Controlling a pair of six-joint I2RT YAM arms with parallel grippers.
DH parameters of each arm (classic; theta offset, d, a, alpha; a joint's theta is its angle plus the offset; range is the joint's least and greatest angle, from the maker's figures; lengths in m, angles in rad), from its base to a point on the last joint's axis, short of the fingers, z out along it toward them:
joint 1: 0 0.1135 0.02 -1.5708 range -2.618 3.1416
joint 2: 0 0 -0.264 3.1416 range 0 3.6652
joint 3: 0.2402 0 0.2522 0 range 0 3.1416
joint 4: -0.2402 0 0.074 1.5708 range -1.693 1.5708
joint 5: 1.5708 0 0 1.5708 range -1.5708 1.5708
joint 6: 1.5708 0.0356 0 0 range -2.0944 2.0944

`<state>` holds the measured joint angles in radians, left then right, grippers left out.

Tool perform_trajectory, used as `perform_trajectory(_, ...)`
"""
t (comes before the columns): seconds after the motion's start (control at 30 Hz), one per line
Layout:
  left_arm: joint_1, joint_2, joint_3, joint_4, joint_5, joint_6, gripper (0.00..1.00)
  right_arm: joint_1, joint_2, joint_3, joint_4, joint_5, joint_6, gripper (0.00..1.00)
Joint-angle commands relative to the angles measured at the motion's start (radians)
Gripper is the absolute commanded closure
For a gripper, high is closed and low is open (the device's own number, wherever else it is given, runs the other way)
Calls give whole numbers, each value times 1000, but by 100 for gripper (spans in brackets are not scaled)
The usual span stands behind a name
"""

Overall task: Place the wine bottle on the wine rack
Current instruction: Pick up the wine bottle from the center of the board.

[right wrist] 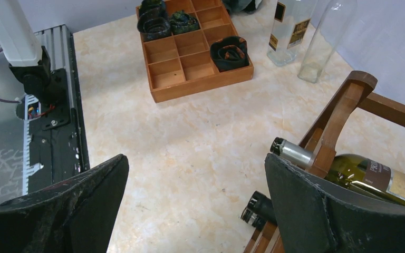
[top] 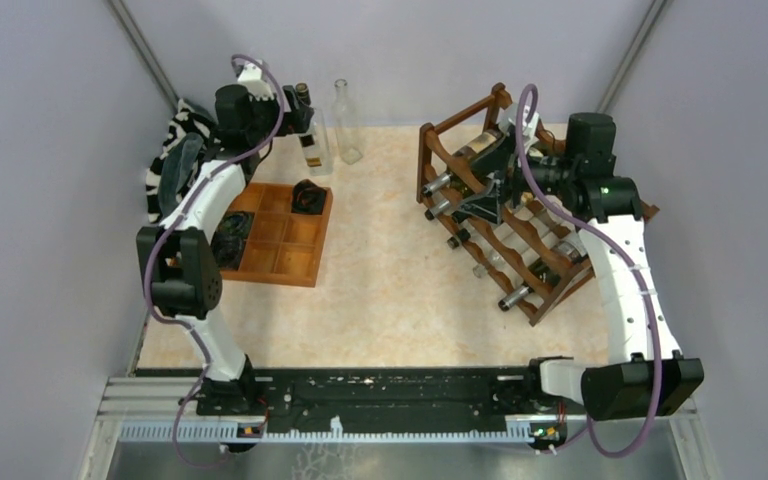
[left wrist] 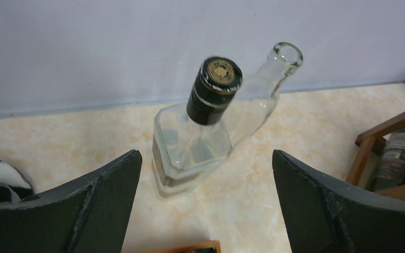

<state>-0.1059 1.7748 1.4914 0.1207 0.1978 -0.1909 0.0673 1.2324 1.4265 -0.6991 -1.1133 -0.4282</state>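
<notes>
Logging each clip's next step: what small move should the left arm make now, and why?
Probably ease the left gripper forward and down until it straddles the capped square bottle. In the wrist view the bottle stands centred between the open jaws but beyond them, with an uncapped clear bottle close behind it.

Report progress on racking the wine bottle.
Done: several bottles already lie in the wine rack. In hand: the left gripper, open, is lined up on the capped bottle standing by the empty clear bottle; not yet gripped. Left: grip it, carry it over, lay it in the rack. Right gripper: open, empty.
</notes>
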Motion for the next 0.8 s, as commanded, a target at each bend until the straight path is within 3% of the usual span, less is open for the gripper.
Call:
perform_trajectory(0.0,-2,94,156,-27,2,82,2,12,-2,-15,52,-11,-15,2)
perform_trajectory(0.23,-2,221,268,31,30,139,6,12,9,-32,89,-37,22,2)
perform_trajectory(0.53,-6,353,353,113,51,142,25,12,10,-56,104,-36,36,2)
perform_trajectory(0.6,-6,365,365,130,65,143,37,12,10,-60,108,-36,39,2)
perform_trajectory(0.77,-8,369,379,153,103,156,91,12,12,-77,120,-26,45,2)
